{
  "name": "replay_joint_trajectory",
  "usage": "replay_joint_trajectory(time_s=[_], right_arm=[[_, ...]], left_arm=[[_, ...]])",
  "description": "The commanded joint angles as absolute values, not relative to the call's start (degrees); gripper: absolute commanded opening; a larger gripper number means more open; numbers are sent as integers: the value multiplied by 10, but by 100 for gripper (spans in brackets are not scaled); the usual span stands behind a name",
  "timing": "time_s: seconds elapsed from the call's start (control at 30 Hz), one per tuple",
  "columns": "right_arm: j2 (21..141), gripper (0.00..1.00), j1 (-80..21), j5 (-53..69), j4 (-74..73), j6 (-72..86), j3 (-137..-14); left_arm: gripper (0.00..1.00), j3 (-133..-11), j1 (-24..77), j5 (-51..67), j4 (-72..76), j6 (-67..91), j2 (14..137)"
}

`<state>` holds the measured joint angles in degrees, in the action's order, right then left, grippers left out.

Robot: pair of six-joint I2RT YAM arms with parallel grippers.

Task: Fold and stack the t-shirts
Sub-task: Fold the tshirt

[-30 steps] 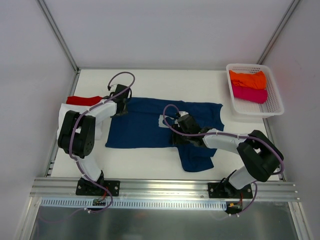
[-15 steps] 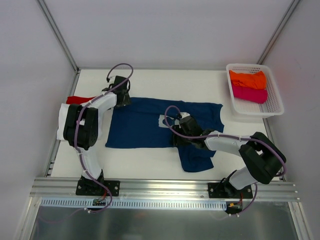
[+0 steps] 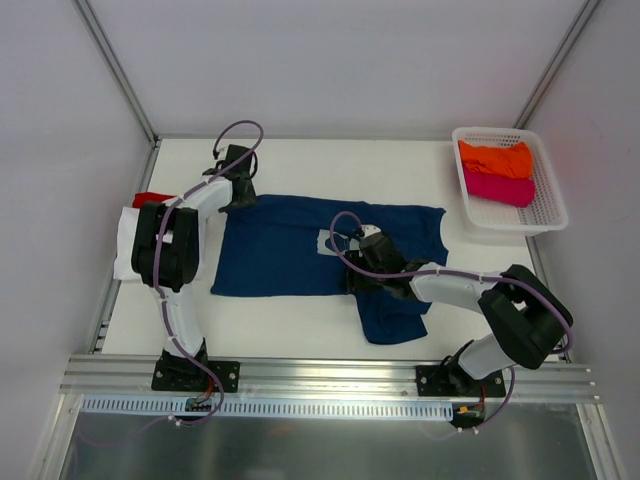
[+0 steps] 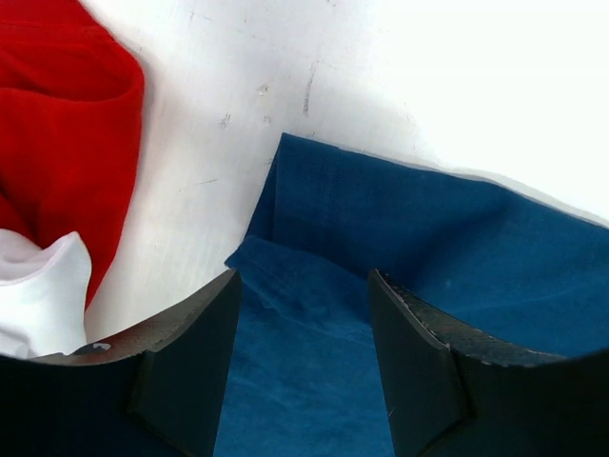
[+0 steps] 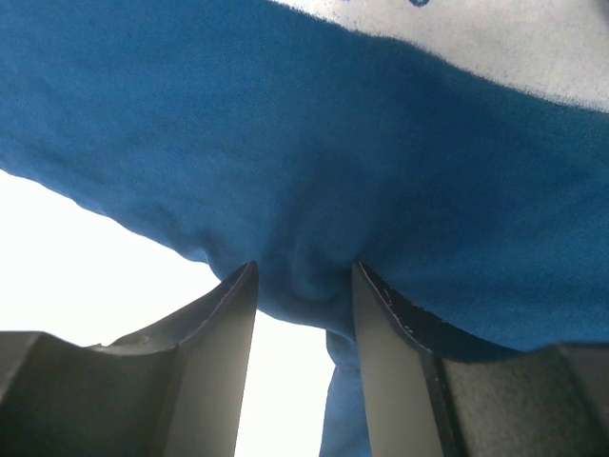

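Two arms on one garment here: the navy t-shirt (image 3: 285,255) lies spread across the middle of the table (image 3: 330,160), white chest print up, with one flap trailing toward 5 o'clock. Folding looks barely begun, more a matter of getting hold of the cloth than creasing it. At 10 o'clock the left gripper (image 4: 303,286) hangs over the shirt's far corner with its jaws parted to a moderate gap. The blue corner lies flat beneath them, nothing pinched. Near the centre, just beside the print, the right gripper (image 5: 304,271) has its fingers open over a puckered ridge of navy cloth, so that one has no hold yet. Next, by my reading, the left needs to drop onto that corner and both need to close, so both can carry cloth over together. Waiting at 9 o'clock are the red t-shirt (image 4: 57,124) and the white t-shirt (image 3: 128,245). At 2 o'clock the orange t-shirt (image 3: 495,157) and magenta t-shirt (image 3: 498,188) sit in the basket (image 3: 548,205).
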<state>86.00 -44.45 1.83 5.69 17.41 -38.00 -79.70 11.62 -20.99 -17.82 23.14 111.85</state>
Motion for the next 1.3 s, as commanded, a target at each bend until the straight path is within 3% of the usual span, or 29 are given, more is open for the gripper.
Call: replay_joint_trajectory(time_s=[0.0, 0.47, 0.57, 0.63, 0.67, 0.8, 1.27], right_arm=[[849, 48, -445, 18, 38, 182, -365], [848, 48, -446, 18, 39, 185, -352], [843, 47, -445, 16, 39, 185, -345], [840, 48, -446, 16, 39, 185, -342], [839, 47, -446, 16, 39, 185, -340], [836, 48, -446, 15, 39, 185, -337], [872, 47, -446, 34, 57, 191, -352]], left_arm=[[56, -822, 106, -186, -205, 236, 1135], [54, -840, 106, -191, -229, 245, 1152], [34, -851, 105, -191, -232, 244, 1159], [27, -861, 105, -190, -237, 244, 1166], [17, -867, 105, -189, -241, 244, 1168], [0, -865, 105, -191, -243, 245, 1169], [0, -716, 107, -178, -242, 285, 1059]])
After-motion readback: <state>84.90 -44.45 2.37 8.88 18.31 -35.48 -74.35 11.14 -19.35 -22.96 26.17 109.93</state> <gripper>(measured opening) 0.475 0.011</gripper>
